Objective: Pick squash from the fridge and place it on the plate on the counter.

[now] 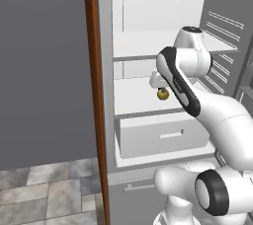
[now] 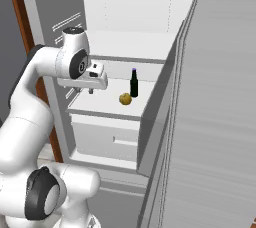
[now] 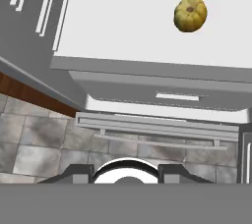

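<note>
The squash (image 2: 125,99) is a small golden-yellow ball on the middle white shelf of the open fridge (image 2: 102,103), right in front of a slim dark bottle (image 2: 134,83). In the hand view the squash (image 3: 190,14) lies at the upper right on that shelf (image 3: 123,21). In the left base view the squash (image 1: 162,94) peeks out beside my forearm. My gripper (image 2: 84,91) points down near the shelf's front left edge, left of the squash and apart from it. It is open with nothing between its fingertips (image 3: 78,171). The plate and the counter are out of view.
A white drawer (image 2: 110,139) sits under the shelf, with a lower freezer front and bar handle (image 3: 157,137) beneath it. The open grey fridge door (image 2: 215,122) stands close on the right. A reddish-brown panel (image 1: 94,95) borders the fridge's left side, above a stone tile floor (image 1: 44,189).
</note>
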